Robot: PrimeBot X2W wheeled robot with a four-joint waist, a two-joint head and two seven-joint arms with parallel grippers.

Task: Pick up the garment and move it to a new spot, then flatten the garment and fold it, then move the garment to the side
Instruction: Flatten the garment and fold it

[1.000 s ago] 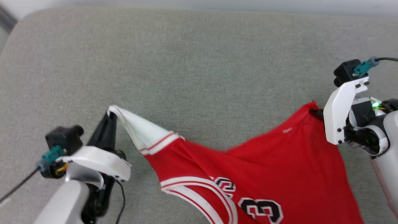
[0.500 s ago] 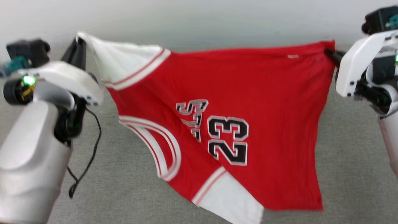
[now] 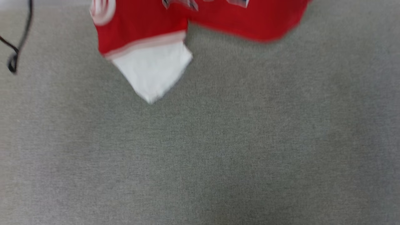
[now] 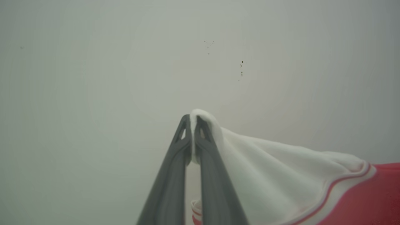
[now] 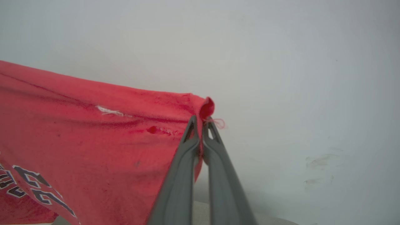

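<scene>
Red garment (image 3: 140, 25), one; black cable (image 3: 14, 51), one

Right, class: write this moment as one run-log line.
left gripper: shut on garment | right gripper: shut on garment | garment: held up, spread between both, over grey surface

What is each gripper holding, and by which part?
The left gripper is shut on the garment at the tip of a white sleeve. The right gripper is shut on a red corner of it.
</scene>
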